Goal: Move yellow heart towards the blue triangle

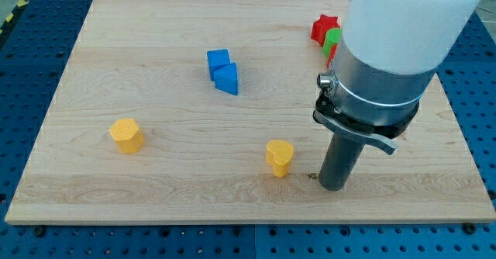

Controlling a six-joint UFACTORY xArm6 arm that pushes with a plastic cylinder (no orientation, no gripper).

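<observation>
The yellow heart (280,157) lies on the wooden board (155,181) at the view's lower middle. The blue triangle (228,80) sits up and to the left of it, touching a blue cube (218,60) just above. My tip (334,186) rests on the board just to the right of the yellow heart, a short gap away, not touching it.
A yellow hexagon block (126,135) lies at the view's left. A red star (324,28) and a green block (333,39) sit at the upper right, partly hidden by my arm's body (387,50). The board's bottom edge is close below my tip.
</observation>
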